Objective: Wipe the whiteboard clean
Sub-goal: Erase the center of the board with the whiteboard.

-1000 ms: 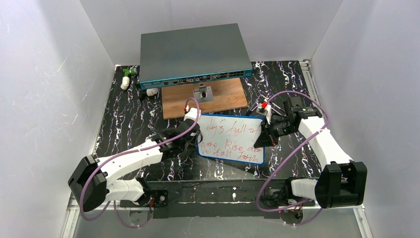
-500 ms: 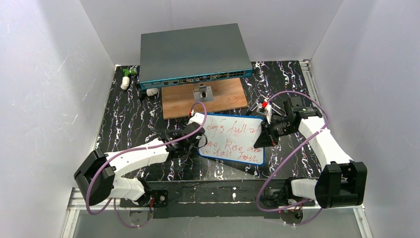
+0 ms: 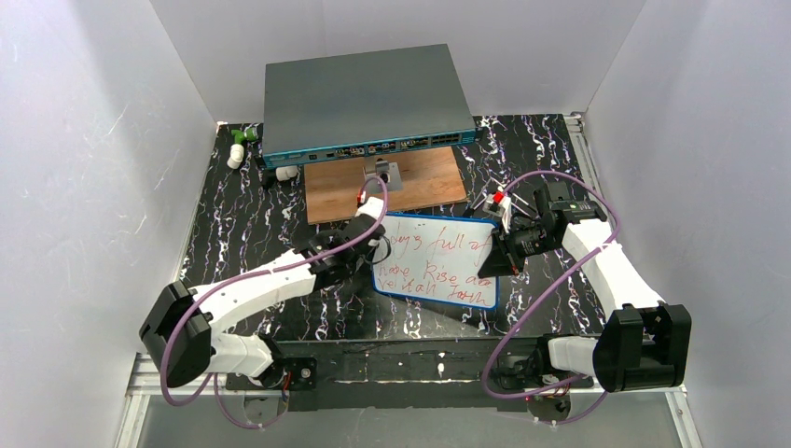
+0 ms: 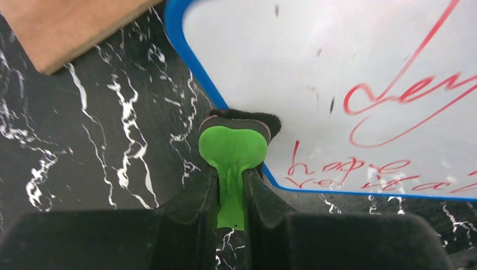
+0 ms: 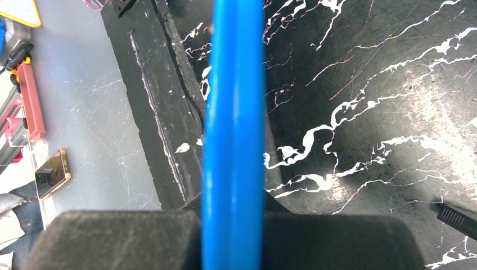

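Observation:
The whiteboard (image 3: 436,262), blue-framed with red handwriting, is held up above the black marbled table just before the arms. My left gripper (image 3: 367,243) is at the board's left edge. It is shut on a green eraser (image 4: 233,151) whose black felt pad (image 4: 247,117) rests on the board's left edge (image 4: 194,67). The top-left part of the board looks wiped; red writing (image 4: 405,95) lies to the right. My right gripper (image 3: 501,252) is shut on the board's right edge; the blue frame (image 5: 233,112) runs between its jaws.
A grey-teal network switch box (image 3: 364,93) stands at the back. A brown wooden board (image 3: 424,182) with a small metal part (image 3: 382,175) lies before it. Small white and green items (image 3: 238,147) sit back left. White walls enclose the table.
My left gripper has moved only a little with the eraser at the board's left edge. The right arm and the board have not moved.

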